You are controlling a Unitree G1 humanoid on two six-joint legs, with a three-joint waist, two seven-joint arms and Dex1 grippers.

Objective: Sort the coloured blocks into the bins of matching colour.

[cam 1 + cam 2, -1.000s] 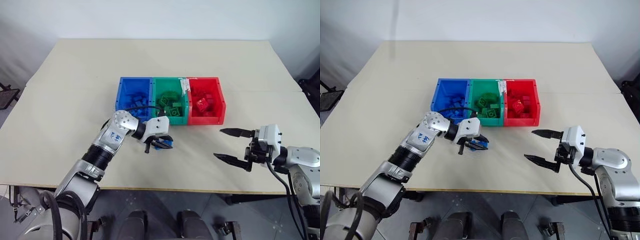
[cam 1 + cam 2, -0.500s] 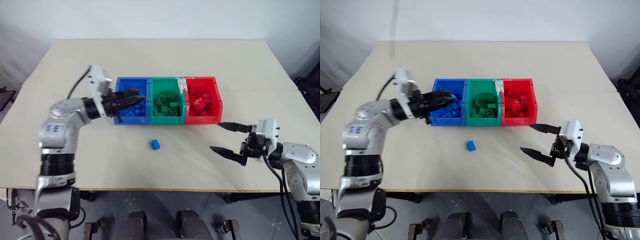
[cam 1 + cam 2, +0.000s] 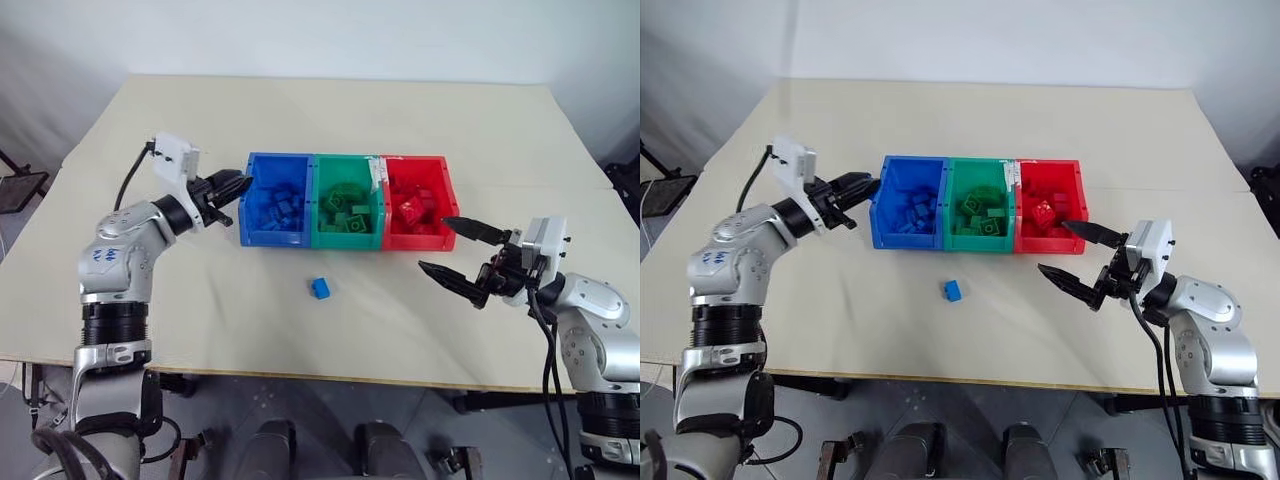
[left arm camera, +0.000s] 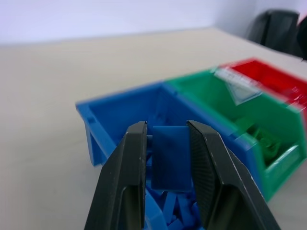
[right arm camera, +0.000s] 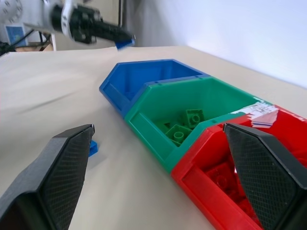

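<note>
Left pincer point(image 3: 240, 186): level, just outside the blue bin's outer end wall, its fingers point(image 4: 125, 177) pinching a blue block point(image 4: 169, 162) between them; in the right wrist view that block shows at the fingertips.
Right pincer point(image 3: 452, 248): spread wide and holding nothing, above the surface point(image 3: 200, 320) just beside the red bin's near corner, pointing toward the bins.
Bins: three joined in a row mid-surface; blue bin point(image 3: 247, 205) on the robot's left, green bin point(image 3: 322, 238) in the middle, red bin point(image 3: 443, 187) on the right.
Blue bin contents: a heap of blue blocks.
Green bin contents: several green blocks point(image 3: 347, 209).
Red bin contents: red blocks point(image 3: 410, 205), one with pale studs.
Loose block point(image 3: 320, 288): blue, alone on the surface in front of the green bin, well apart from both pincers.
Label point(image 5: 256, 109): a pale sticker on the rim between the green and red bins.
</note>
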